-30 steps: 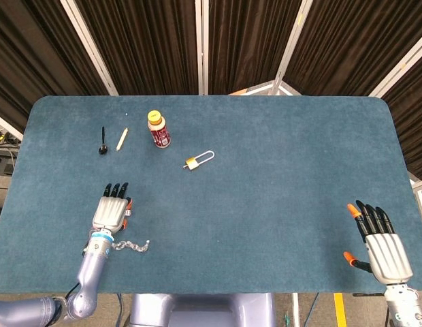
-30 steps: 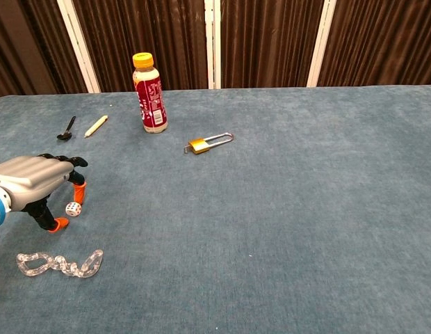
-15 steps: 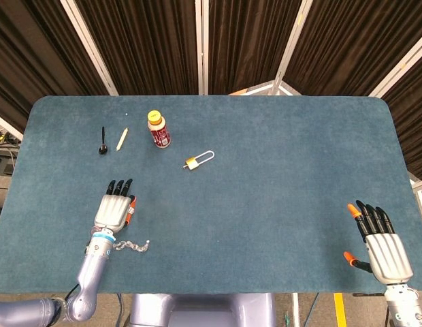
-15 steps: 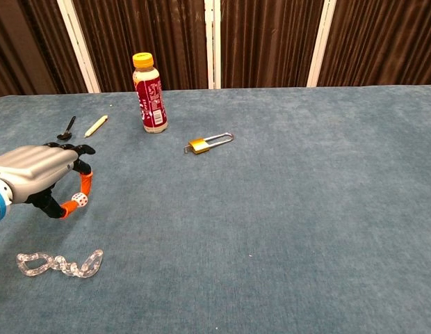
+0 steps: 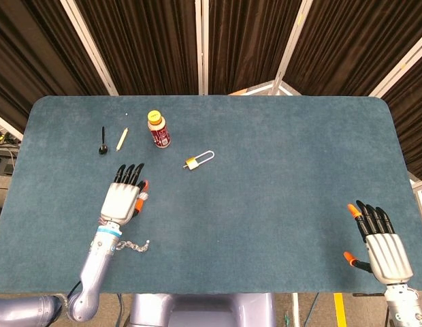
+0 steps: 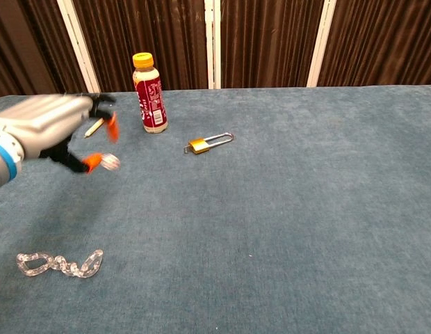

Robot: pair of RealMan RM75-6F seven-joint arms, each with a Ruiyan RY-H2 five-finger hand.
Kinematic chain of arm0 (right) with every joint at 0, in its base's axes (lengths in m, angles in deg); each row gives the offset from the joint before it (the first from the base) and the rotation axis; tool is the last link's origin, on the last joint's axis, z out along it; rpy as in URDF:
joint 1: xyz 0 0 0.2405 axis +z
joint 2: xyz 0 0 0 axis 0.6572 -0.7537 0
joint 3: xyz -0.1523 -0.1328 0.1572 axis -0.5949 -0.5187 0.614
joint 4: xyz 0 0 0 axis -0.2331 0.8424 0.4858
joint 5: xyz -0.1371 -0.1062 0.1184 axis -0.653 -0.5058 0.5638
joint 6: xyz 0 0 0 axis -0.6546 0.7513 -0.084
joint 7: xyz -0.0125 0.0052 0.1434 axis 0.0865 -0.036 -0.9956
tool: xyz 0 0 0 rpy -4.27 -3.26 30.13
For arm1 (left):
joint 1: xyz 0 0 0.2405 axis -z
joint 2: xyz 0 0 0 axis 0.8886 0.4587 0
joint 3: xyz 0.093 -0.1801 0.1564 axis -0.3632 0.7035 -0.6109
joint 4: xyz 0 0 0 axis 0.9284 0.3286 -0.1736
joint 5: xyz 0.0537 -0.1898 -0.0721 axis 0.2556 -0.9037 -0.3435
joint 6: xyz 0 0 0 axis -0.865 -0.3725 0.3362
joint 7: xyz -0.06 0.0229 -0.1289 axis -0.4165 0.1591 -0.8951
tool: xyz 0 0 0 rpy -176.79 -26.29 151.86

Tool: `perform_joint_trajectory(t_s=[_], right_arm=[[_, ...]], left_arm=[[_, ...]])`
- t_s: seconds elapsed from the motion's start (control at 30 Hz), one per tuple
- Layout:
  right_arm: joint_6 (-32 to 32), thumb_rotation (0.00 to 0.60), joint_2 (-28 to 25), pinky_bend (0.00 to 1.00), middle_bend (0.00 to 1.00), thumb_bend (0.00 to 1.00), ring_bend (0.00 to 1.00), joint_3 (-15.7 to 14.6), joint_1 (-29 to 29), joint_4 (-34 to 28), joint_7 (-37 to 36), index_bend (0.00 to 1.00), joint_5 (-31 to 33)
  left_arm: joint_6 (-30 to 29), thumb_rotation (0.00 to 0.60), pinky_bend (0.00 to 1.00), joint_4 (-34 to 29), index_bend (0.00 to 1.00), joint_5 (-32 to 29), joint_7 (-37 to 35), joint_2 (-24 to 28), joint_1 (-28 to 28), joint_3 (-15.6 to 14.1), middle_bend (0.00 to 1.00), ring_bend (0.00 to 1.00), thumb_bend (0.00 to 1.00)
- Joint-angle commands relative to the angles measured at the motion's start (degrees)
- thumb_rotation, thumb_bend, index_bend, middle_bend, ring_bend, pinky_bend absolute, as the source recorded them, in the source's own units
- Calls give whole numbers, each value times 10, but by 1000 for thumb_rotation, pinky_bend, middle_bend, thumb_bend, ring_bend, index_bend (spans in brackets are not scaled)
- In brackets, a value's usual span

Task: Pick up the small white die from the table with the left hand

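My left hand [image 5: 124, 199] is raised above the left part of the table [image 5: 279, 204]. It pinches the small white die [image 5: 141, 197] between the orange tips of its thumb and a finger. In the chest view the left hand [image 6: 52, 129] is motion-blurred, and the die [image 6: 110, 163] shows at the thumb tip, clear of the cloth. My right hand [image 5: 384, 248] lies near the front right edge with its fingers spread and nothing in it.
A red bottle with a yellow cap [image 5: 158, 129] [image 6: 149, 92] stands at the back left. A brass padlock [image 5: 199, 160] [image 6: 208, 142] lies right of it. A black spoon [image 5: 103, 141] and pale stick [image 5: 122, 139] lie further left. A clear chain [image 5: 133, 245] [image 6: 59, 264] lies at the front left.
My left hand closed its thumb and finger on the die, then lifted it off the table and carried it up and away from the front edge. The right hand stayed still.
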Motion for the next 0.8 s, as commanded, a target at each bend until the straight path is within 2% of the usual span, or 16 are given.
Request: perform_joint_trajectory(t_s=[0.03, 0.3, 0.43, 0.53, 0.6, 0.73, 0.8], right_arm=[[0, 600, 0, 0, 0, 63, 0, -1, 0, 0, 0, 0, -1], [2, 600, 1, 0, 0, 63, 0, 0, -2, 1, 3, 0, 0], [0, 600, 2, 0, 0, 63, 0, 1, -1, 2, 7, 0, 3], [0, 600, 3, 0, 0, 63, 0, 1, -2, 1, 9, 0, 3], [1, 600, 3, 0, 0, 63, 0, 1, -2, 1, 11, 0, 3], [3, 600, 4, 0, 0, 63, 0, 2, -2, 0, 13, 0, 2], [2, 600, 5, 0, 0, 63, 0, 2, -2, 0, 13, 0, 3]], left_arm=[[-21, 600, 0, -21, 11, 26, -11, 2, 0, 6, 0, 0, 395], [-57, 600, 0, -42, 10, 66, -29, 37, -37, -32, 0, 0, 394], [-99, 600, 0, -46, 9, 101, -75, 66, -87, -74, 0, 0, 391], [-116, 600, 0, -44, 5, 116, -98, 82, -112, -94, 0, 0, 382], [-126, 600, 0, -44, 1, 124, -109, 92, -126, -104, 0, 0, 358], [-142, 600, 0, -50, 0, 129, -117, 114, -152, -120, 0, 0, 203], [-150, 600, 0, -58, 0, 130, -115, 124, -162, -125, 0, 0, 183]])
